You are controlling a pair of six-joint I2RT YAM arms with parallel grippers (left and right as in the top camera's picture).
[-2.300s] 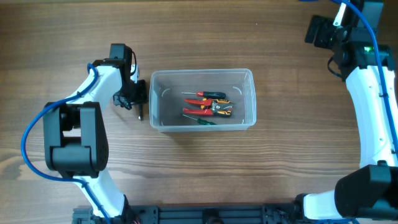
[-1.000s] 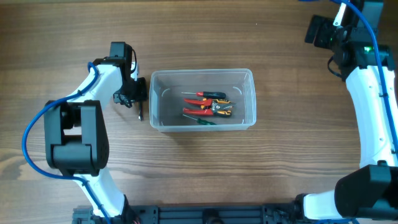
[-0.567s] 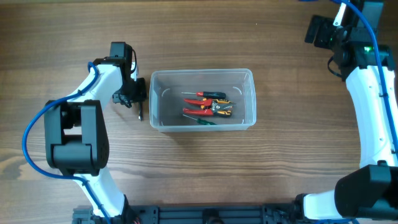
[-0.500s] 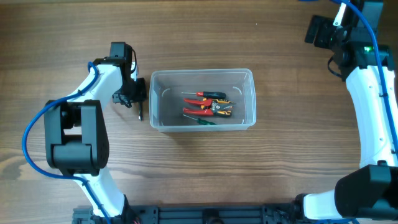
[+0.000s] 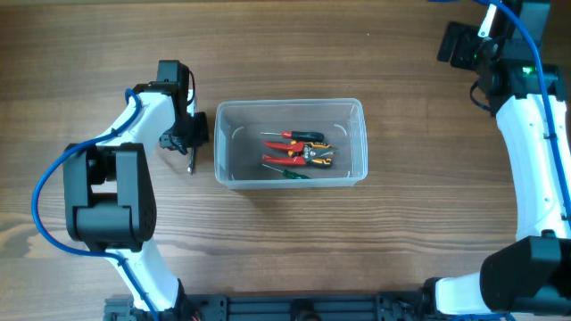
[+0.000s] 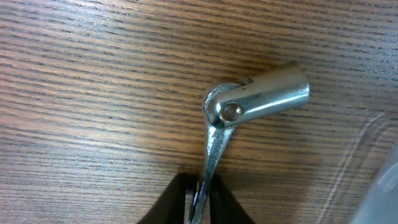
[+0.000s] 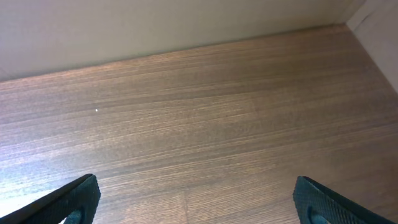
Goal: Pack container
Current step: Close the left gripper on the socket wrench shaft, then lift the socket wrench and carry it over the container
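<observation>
The step in hand looked to be the pick-up of one more item for the container (image 5: 290, 103), the clear plastic tub that sat at the middle of the desk (image 5: 268, 232) with red-handled pliers (image 5: 310, 153) and screwdrivers (image 5: 284, 135) already lying in it. The left tool (image 6: 200, 198) hung just left of the tub's left wall, and its two dark fingers were pressed together on the flat steel shank of a small socket wrench (image 6: 249, 102), pinching it near the middle. The wrench's cylindrical swivel head pointed off toward the tub, whose pale rim showed at the right edge of the left wrist view. Whether the wrench was clear of the wood or lay on it could not be told. The right tool (image 7: 196, 202) stood far off at the right far corner, its fingers (image 7: 74, 196) spread wide over bare wood and holding nothing, so it seemed to have no part in this step. By my judgement the next move called for a lift high enough for the dangling head to pass over the thick rim, a short carry to the right until the wrench hung above the tub's floor, and a release there. The grip on a thin, smooth shank was narrow, and the hinged head might swing, so a slow, level carry would suit.
</observation>
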